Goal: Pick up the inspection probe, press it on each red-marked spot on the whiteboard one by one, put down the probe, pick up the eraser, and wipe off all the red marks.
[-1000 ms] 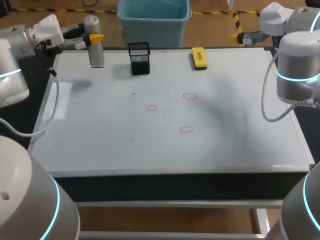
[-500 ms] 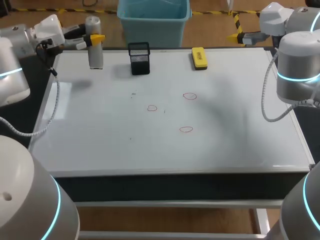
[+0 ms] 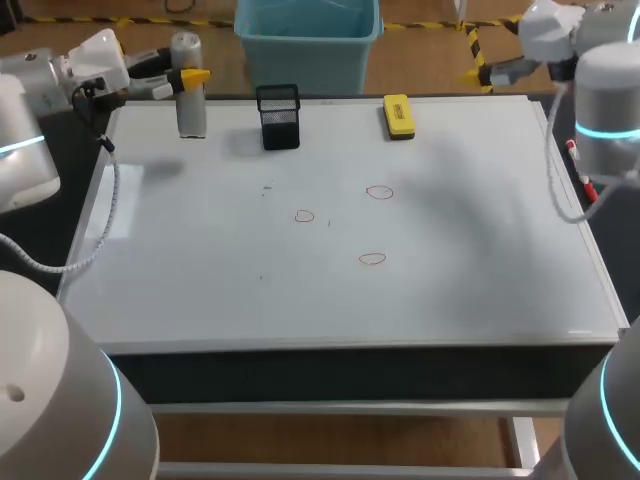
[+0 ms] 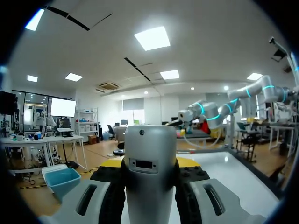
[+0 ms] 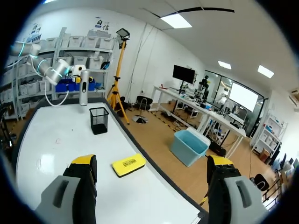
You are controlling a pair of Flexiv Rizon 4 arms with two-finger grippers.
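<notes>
Head view: right arm (image 3: 609,105) has pulled back — right pincer (image 5: 152,164) gapes empty; left pincer (image 3: 189,76) grips the probe (image 3: 191,110)

Red marks (image 3: 372,259): I count three: far mark (image 3: 380,192), left mark (image 3: 304,216), near mark (image 3: 372,259).
Inspection probe (image 3: 190,100): one, far left corner of whiteboard (image 3: 480,260).
Eraser (image 3: 398,115): one, far edge.
Mesh cup (image 3: 279,118): one, far edge.

Head camera looks down on the whiteboard (image 3: 300,300) from above its near edge. Left wrist camera sits tight behind the probe (image 4: 150,172) at the far-left corner; right wrist camera, looking across from the far-right corner, shares eraser (image 5: 128,164) and probe with the head view.
</notes>
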